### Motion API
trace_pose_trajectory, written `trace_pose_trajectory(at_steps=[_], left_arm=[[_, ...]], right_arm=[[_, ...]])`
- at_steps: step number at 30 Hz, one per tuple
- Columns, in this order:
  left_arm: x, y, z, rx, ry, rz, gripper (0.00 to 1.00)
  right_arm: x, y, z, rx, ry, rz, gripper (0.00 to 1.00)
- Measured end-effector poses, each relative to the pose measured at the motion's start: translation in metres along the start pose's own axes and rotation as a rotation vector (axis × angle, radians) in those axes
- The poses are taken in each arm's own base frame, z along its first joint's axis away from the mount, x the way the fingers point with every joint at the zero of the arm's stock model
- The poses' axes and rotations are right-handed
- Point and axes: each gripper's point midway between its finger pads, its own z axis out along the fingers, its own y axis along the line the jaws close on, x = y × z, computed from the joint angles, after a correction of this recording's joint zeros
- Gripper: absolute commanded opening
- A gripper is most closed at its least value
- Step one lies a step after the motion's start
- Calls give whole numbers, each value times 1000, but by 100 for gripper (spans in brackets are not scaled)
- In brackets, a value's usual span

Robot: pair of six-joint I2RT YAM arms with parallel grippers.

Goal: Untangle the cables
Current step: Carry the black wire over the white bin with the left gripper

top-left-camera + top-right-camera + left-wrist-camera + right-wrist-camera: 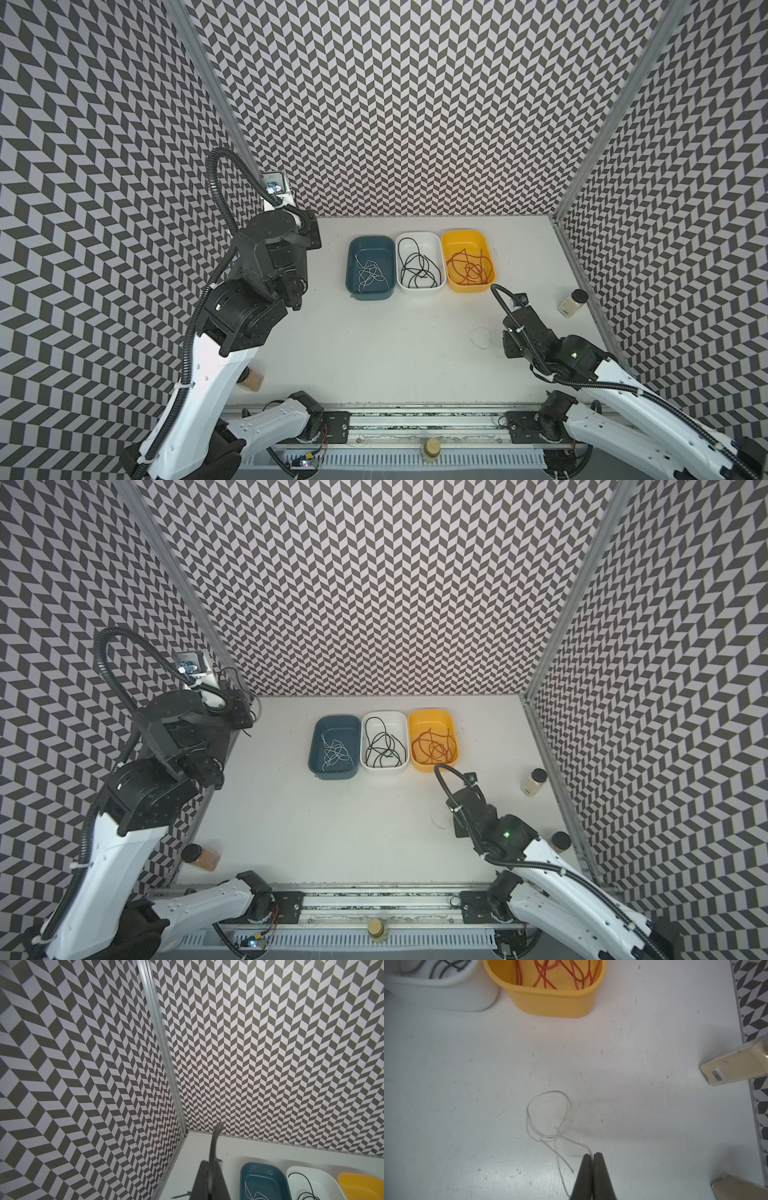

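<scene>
A: Since the loose white cable [548, 1113] is so thin, how is it judged to handle?

B: It is judged very light and limp, with no stiffness to keep a shape, and it is likely to be dragged rather than lifted whole. A knot-like crossing [557, 1135] is seen under its loop, so it may only be tightened by a hard pull.

A: Where is it found, and where should it be taken?

B: It is laid on the bare surface [633, 1084], well in front of the yellow tray [550, 1004]. It is pinched near one end by the right pincer [593, 1155], whose jaws are clenched on it. A second hold just beside the crossing is thought best. The left pincer [208, 1164] is clenched too, far to the left of that tray, and a dark cable is seen in it.

A: Is any writing made out?

B: Only a barcode [717, 1075] on a jar [737, 1064] is seen, and no brand can be read.
</scene>
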Motion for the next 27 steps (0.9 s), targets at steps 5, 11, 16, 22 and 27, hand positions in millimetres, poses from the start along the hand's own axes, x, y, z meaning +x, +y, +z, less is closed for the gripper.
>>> trace_pose_trajectory(at_steps=[5, 11, 16, 22, 27], left_arm=[[-10, -13, 1, 74, -6, -75, 0], [7, -50, 7, 227, 65, -111, 0], [27, -85, 24, 312, 140, -109, 0], [50, -120, 38, 395, 216, -104, 0], [68, -162, 39, 480, 262, -76, 0]], right_arm=[[-6, 2, -5, -25, -35, 34, 0], [-14, 11, -16, -112, -77, 55, 0], [-15, 19, -23, -185, -79, 61, 0], [-14, 25, -28, -235, -74, 64, 0], [-13, 28, -32, -262, -74, 68, 0]])
